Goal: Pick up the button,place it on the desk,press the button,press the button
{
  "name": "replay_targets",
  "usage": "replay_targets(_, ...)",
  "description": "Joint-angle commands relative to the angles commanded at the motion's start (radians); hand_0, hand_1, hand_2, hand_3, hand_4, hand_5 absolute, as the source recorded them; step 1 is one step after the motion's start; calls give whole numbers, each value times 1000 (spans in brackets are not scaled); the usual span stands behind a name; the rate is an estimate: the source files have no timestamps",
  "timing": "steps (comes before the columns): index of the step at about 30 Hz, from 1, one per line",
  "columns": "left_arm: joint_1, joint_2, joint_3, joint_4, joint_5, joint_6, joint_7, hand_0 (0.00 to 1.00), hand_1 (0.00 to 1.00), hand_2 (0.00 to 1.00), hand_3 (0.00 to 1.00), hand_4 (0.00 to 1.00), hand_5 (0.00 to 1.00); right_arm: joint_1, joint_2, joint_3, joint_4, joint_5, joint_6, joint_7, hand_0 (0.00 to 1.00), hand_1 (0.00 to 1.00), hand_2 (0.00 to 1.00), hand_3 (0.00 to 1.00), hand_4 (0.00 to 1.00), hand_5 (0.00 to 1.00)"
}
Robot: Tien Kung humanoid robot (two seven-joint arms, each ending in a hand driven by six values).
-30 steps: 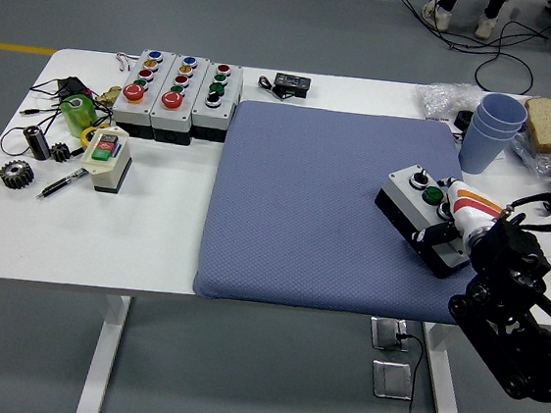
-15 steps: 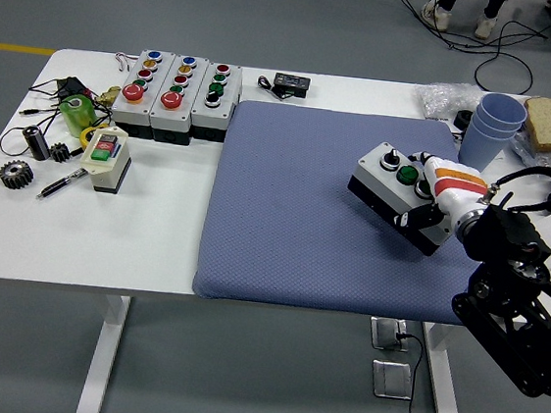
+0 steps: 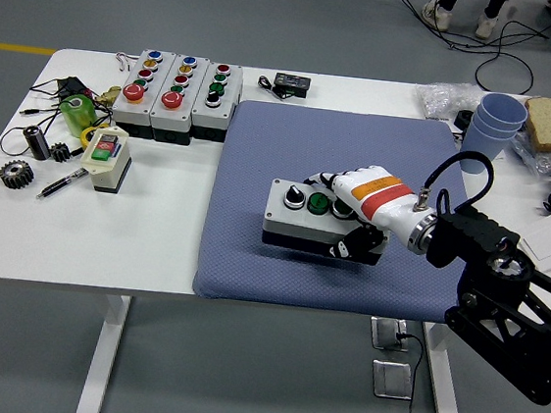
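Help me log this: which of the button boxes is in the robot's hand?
The grey button box just above the blue mat, gripped by the right hand. The other boxes sit untouched at the table's far left.

The blue mat (image 3: 290, 159) looked like matt, finely textured cloth or foam, lying on a smooth white table (image 3: 153, 243). The button box (image 3: 299, 217) appeared to be smooth grey plastic with a black base and glossy buttons, and the right hand (image 3: 358, 215) gripping it wore a white covering with orange and red bands, its arm matt black. The stacked cups (image 3: 491, 126) looked like smooth pale-blue plastic, and the gear (image 3: 16, 174) like dull dark metal.
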Motion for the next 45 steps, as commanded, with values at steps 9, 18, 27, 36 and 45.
replay_targets(9,2,-2,5,0,-4,0,0,625,658,680,591,341,641,-15,13,-18,-12,-13,-4,14,69,87,325,514,677,128)
replay_targets(18,5,-4,14,0,-9,-1,-1,625,657,680,590,341,645,-27,24,-17,-36,-23,35,25,180,200,397,537,721,148)
replay_targets(27,14,-6,7,0,1,-2,2,625,658,678,589,341,646,-41,37,-7,-43,-42,112,-8,737,597,621,775,915,352)
replay_targets(36,13,-6,10,0,0,-2,1,625,658,680,589,342,649,-47,41,16,-49,-70,38,-3,875,698,698,833,943,343)
replay_targets(45,10,-6,8,0,2,-3,2,625,658,679,590,342,646,-49,38,19,-41,-72,25,-4,994,826,847,929,964,306)
